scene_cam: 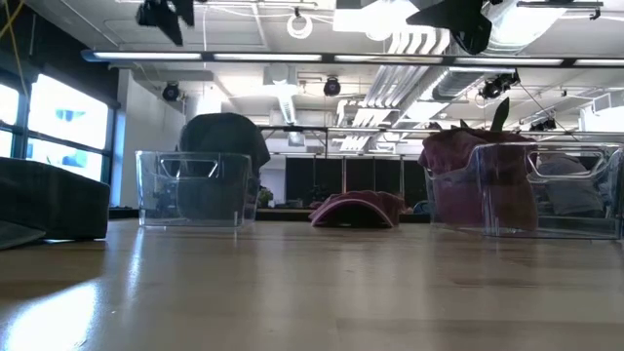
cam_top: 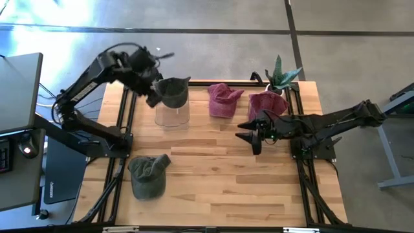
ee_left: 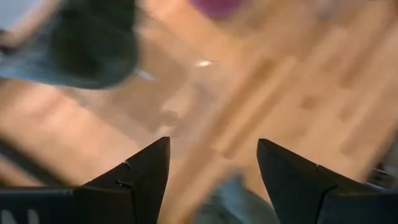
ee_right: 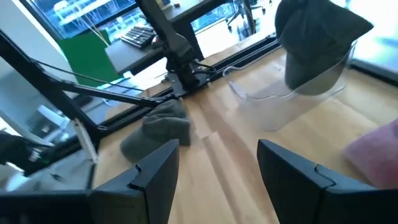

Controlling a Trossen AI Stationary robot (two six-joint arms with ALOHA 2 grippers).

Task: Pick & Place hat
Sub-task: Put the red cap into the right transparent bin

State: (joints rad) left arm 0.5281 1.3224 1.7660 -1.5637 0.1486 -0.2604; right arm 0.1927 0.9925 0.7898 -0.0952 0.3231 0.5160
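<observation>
1. On the wooden table, 4 hats are counted: 2 grey, 2 pink.
2. 1 grey hat is seen in 1 of 2 clear bins.
3. Both grippers, left and right, are seen parted, nothing held.

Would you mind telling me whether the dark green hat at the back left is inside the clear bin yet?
Partly in: the dark green hat sits in the clear bin, with its crown above the rim.
</observation>
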